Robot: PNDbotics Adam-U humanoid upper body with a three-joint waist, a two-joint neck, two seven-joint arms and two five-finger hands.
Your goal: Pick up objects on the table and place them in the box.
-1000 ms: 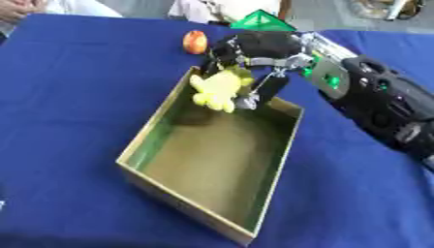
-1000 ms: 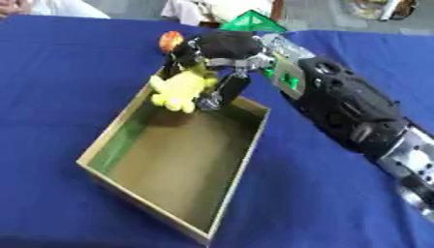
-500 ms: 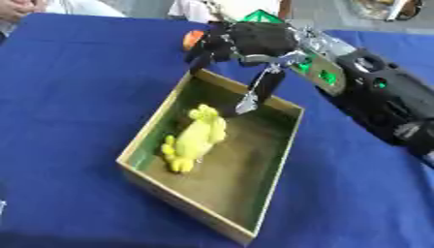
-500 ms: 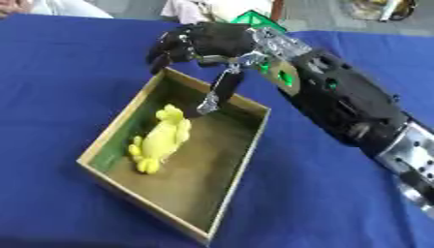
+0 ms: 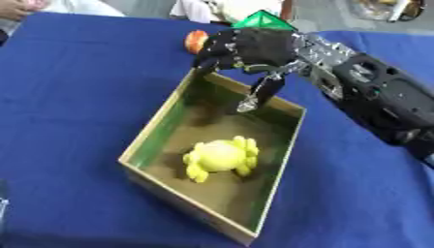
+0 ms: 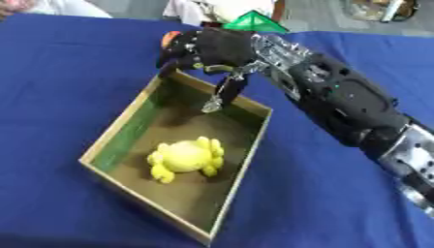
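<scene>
Blue cloth covers the table (image 5: 76, 97). The box (image 5: 159, 130) is the landmark: open-topped, green inner walls, brown floor, one diagonal running from near-right to far-left. Yellow soft toy (image 5: 220, 156) lies on the box floor, nearer the near end, stubby limbs splayed; its heading cannot be told. Right hand (image 5: 254, 48) hangs over the far box corner, empty, fingers relaxed, 1 finger pointing down. Beyond the box: orange ball (image 5: 196, 40), green pyramid (image 5: 265, 21).

We see the orange object (image 5: 196, 40) and green pyramid (image 5: 264, 21) partly hidden behind the right hand (image 5: 254, 48); the arm runs off frame at right.
</scene>
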